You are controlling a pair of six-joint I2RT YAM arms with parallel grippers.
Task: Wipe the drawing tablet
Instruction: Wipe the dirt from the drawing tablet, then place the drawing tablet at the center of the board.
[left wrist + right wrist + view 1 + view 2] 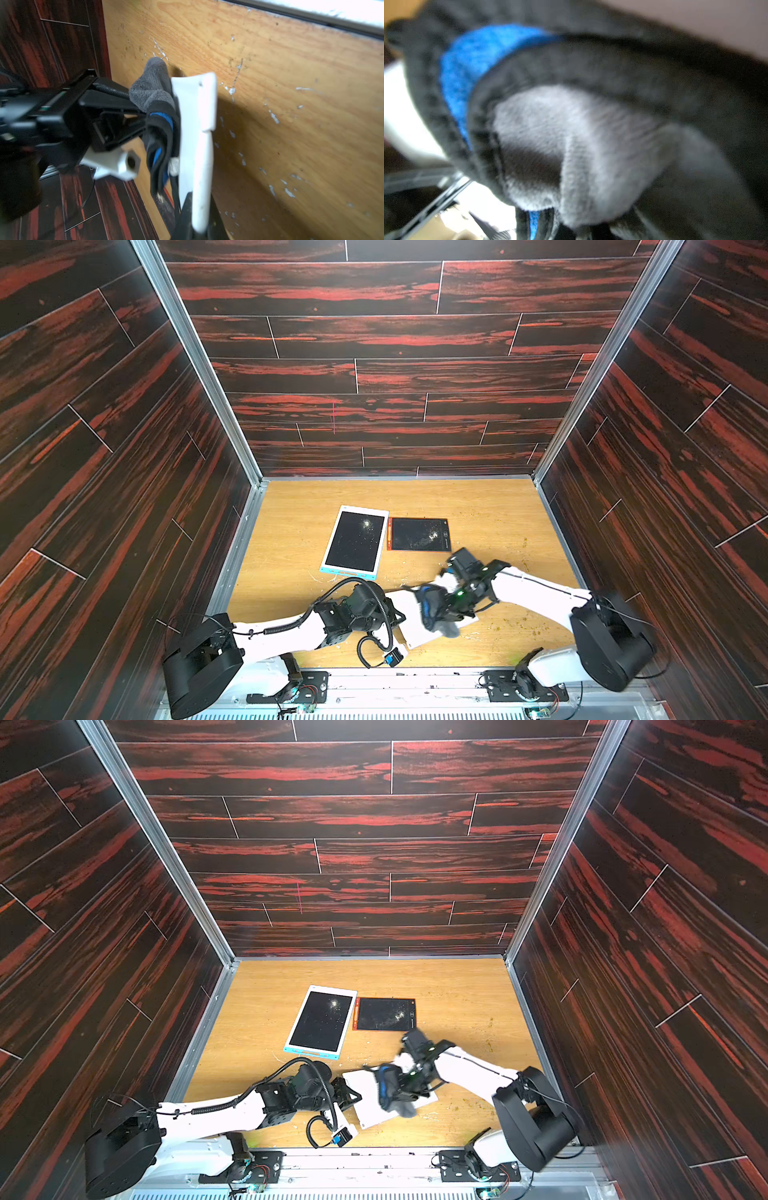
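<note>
At the left stood a wall with dark red-and-black wood pattern (104, 448); the same pattern covered the back and the right side. The yellow wood-grain surface (291, 522) carried small white flecks (274, 117). The left pincer (395, 620) was closed on the left edge of the white flat drawing tablet (415, 635), which was near the front of the surface, between both arms. Farther back lay a white tablet with light blue edge and black screen (355, 539). Just beside it, at its right, lay a smaller orange-framed tablet with black screen (419, 534). The small white mark (445, 534) on its right border was too small to read. The right pincer (441, 606) gripped a grey cloth with black and blue border (448, 627), which touched the white face of the drawing tablet and filled the right wrist view.
</note>
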